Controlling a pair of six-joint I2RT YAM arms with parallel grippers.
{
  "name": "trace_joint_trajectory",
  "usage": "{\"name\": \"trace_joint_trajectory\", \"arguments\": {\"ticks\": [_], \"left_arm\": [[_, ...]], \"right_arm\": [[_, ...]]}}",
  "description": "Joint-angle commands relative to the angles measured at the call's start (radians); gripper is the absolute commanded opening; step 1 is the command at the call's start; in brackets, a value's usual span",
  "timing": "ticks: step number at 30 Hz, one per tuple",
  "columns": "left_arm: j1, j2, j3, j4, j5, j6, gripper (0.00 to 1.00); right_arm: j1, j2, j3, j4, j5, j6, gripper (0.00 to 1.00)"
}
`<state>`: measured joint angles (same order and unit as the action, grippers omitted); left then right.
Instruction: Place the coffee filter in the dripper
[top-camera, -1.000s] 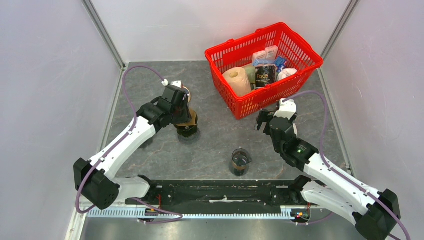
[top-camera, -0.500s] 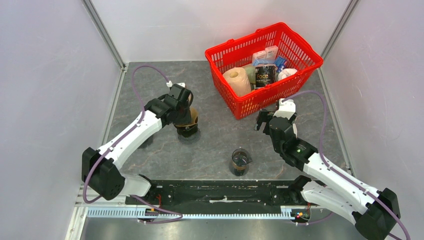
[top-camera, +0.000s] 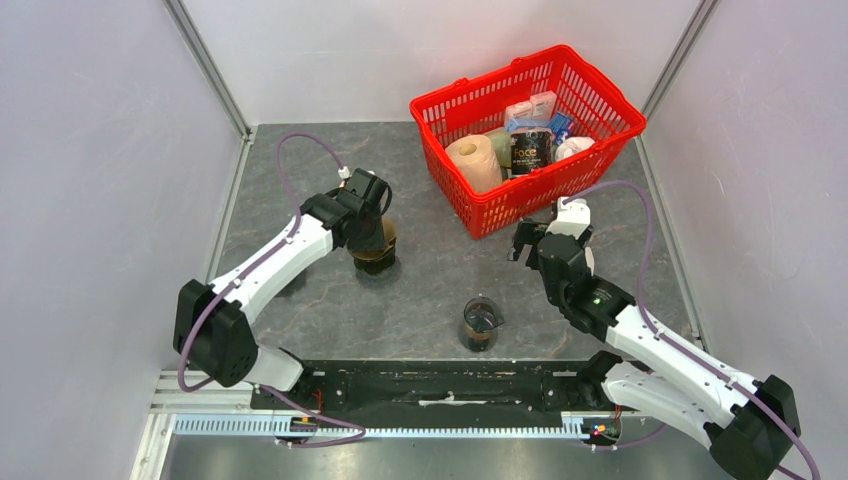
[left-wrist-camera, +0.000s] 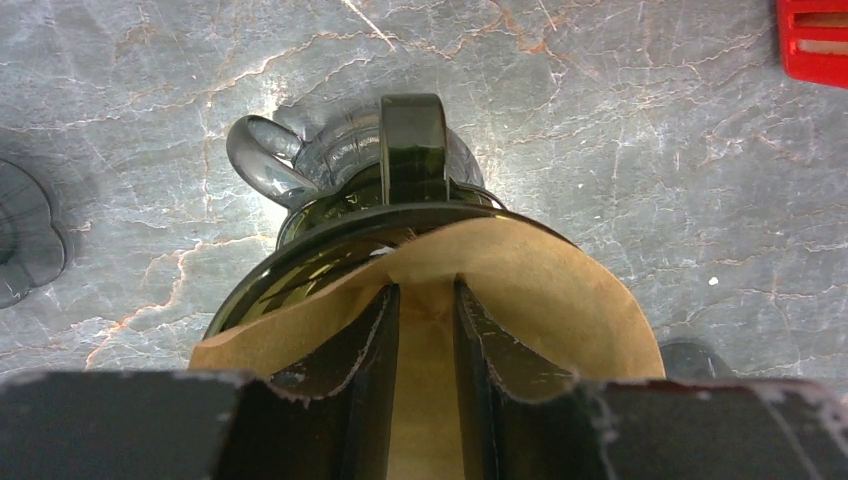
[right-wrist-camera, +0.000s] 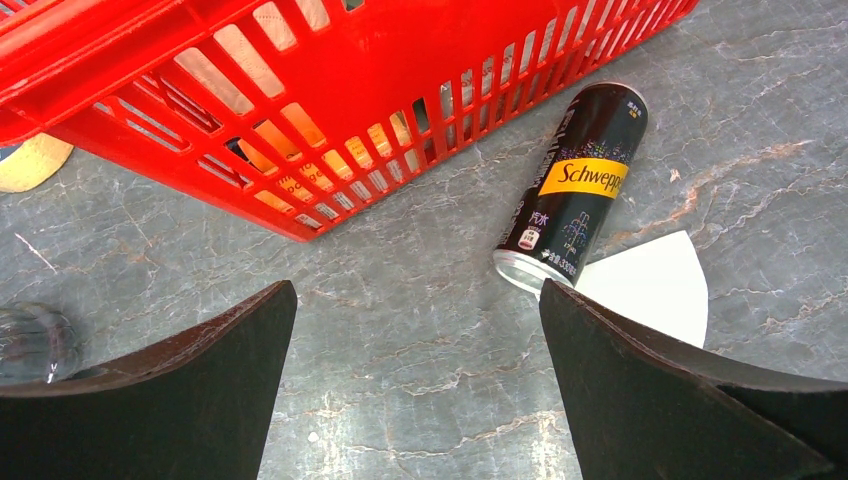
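Observation:
The brown coffee filter (left-wrist-camera: 560, 300) sits opened inside the dark glass dripper (left-wrist-camera: 300, 250), which rests on a clear glass server (left-wrist-camera: 262, 160). My left gripper (left-wrist-camera: 424, 290) reaches down into the filter's cone. Its fingers (left-wrist-camera: 350, 350) stand a narrow gap apart, and only the filter's inner wall shows between them. From above, the left gripper (top-camera: 370, 228) covers most of the dripper (top-camera: 374, 258). My right gripper (right-wrist-camera: 415, 290) hangs wide open over bare table by the basket, holding nothing; in the top view the right gripper (top-camera: 538, 238) is just right of the basket's front corner.
A red basket (top-camera: 500, 212) holding several groceries stands at the back right. A black Schweppes can (right-wrist-camera: 575, 190) and a white paper filter (right-wrist-camera: 650, 285) lie beside it. A glass beaker (top-camera: 480, 325) stands near the table's front middle. A dark round object (left-wrist-camera: 25, 240) lies left of the dripper.
My left arm has swung its wrist rightward and lowered its gripper over the dripper, and its jaws have narrowed. The right arm has not moved.

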<state>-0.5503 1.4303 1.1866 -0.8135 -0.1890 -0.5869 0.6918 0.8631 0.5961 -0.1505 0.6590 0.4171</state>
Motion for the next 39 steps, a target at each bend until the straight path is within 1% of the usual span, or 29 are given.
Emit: {"name": "trace_joint_trajectory", "arguments": {"ticks": [1, 16, 24, 30, 39], "left_arm": [[0.013, 0.023, 0.037, 0.020, 0.010, -0.019, 0.33], [0.036, 0.068, 0.039, 0.016, 0.076, -0.009, 0.31], [0.035, 0.100, 0.045, -0.061, 0.071, 0.005, 0.31], [0.034, 0.130, 0.043, -0.066, 0.056, 0.003, 0.30], [0.028, 0.166, 0.062, -0.117, 0.048, -0.007, 0.29]], "right_arm": [[0.001, 0.000, 0.005, 0.031, 0.013, -0.007, 0.99], [0.001, 0.011, 0.007, 0.030, 0.018, -0.012, 0.99], [0.002, 0.018, 0.009, 0.032, 0.021, -0.013, 0.99], [0.002, 0.020, 0.008, 0.031, 0.024, -0.014, 0.99], [0.002, 0.024, 0.008, 0.034, 0.023, -0.014, 0.99]]}}
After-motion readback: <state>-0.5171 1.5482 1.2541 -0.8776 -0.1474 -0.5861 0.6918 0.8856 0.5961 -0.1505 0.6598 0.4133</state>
